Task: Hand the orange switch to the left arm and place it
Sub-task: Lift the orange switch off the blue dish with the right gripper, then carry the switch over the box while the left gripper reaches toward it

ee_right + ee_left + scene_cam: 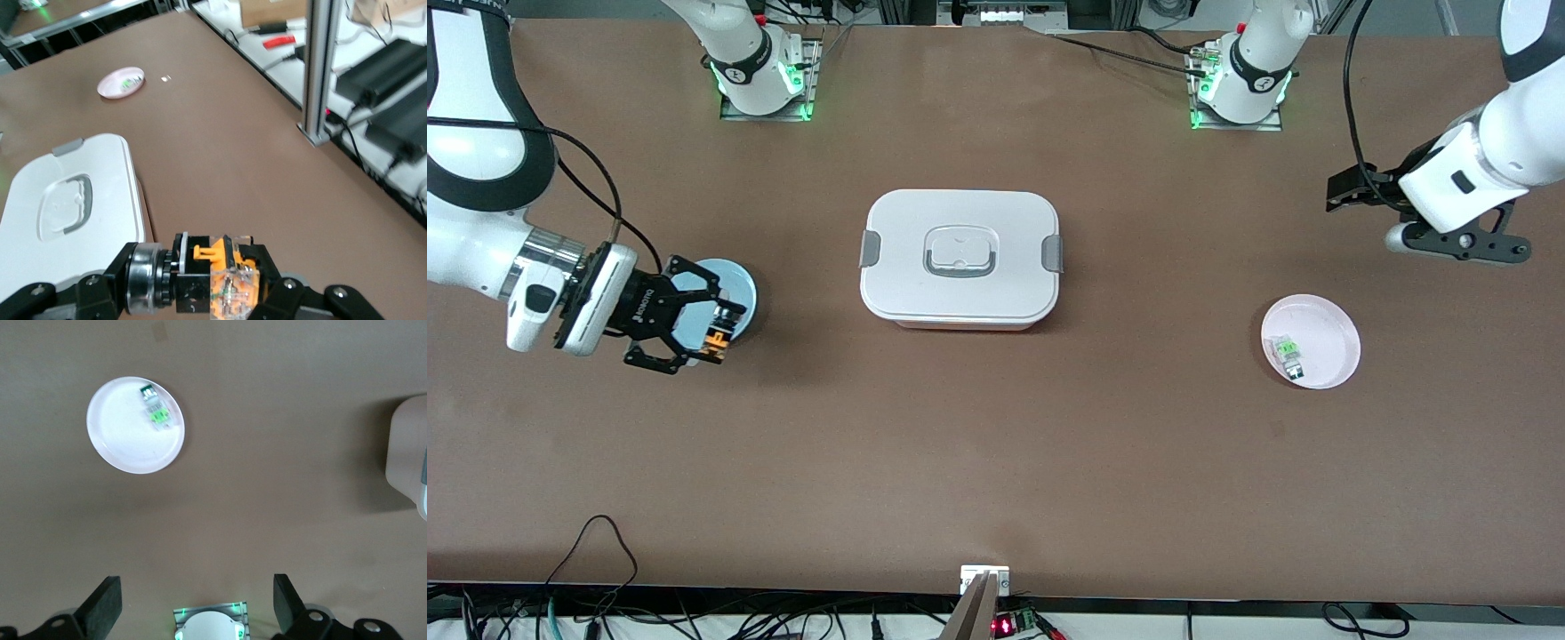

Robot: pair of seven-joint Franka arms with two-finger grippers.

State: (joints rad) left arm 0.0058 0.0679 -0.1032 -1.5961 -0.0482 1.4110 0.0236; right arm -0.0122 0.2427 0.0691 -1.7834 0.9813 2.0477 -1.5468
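Note:
My right gripper (716,333) is shut on the orange switch (719,339), a small black and orange part, and holds it over the light blue plate (738,286) at the right arm's end of the table. In the right wrist view the switch (220,280) fills the space between the fingers. The white box (960,258) with grey latches sits in the middle of the table and also shows in the right wrist view (67,213). My left gripper (1352,188) is open and empty, up in the air over the left arm's end of the table.
A pink plate (1325,333) holding a small clear part with green marks (1288,349) sits at the left arm's end, nearer to the front camera than the left gripper. It also shows in the left wrist view (120,447). Cables lie along the table's front edge.

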